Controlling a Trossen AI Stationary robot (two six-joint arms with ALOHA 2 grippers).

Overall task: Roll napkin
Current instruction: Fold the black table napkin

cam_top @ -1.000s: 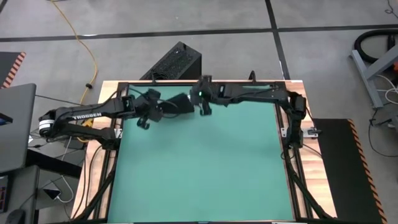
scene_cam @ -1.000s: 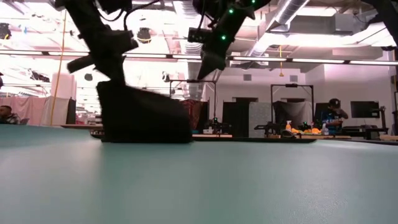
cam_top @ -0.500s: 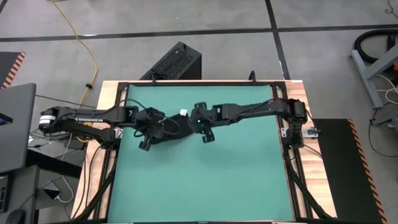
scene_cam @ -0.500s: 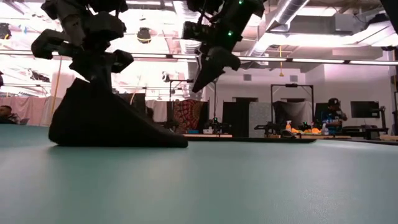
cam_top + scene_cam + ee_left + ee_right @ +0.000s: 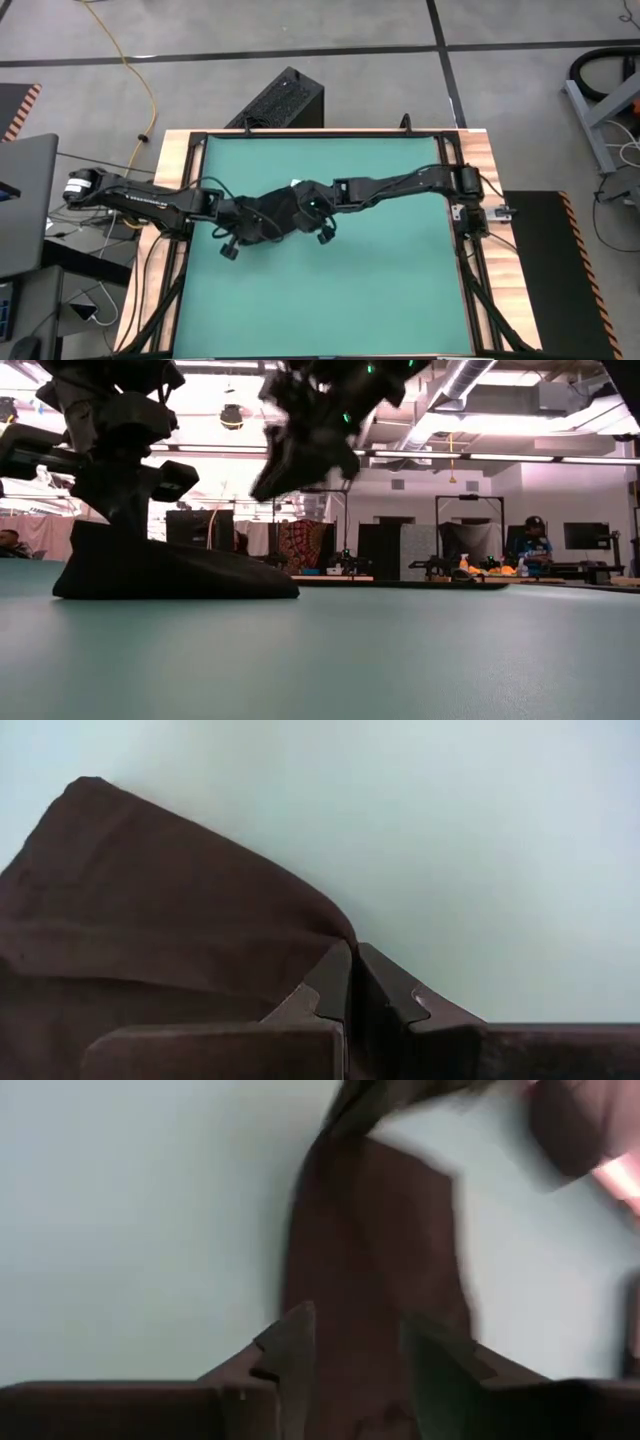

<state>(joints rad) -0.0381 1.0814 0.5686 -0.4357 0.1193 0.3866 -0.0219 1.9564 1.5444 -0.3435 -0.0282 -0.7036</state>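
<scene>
Both arms have come forward to mid-mat, left gripper (image 5: 243,228) pinched shut on the napkin (image 5: 272,215) (long axis left-right), right gripper (image 5: 318,214) parted above it.

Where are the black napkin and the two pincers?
napkin (image 5: 170,570): low view, middle of the heap.
left pincer (image 5: 352,982): left wrist view, between its shut tips.
right pincer (image 5: 355,1342): right wrist view, between its parted tips.

Lighting: bright ceiling strips glare behind the desk (image 5: 400,660) in the low view, silhouetting both arms. Overhead even. Right wrist view motion-blurred; left wrist view sharp.
</scene>
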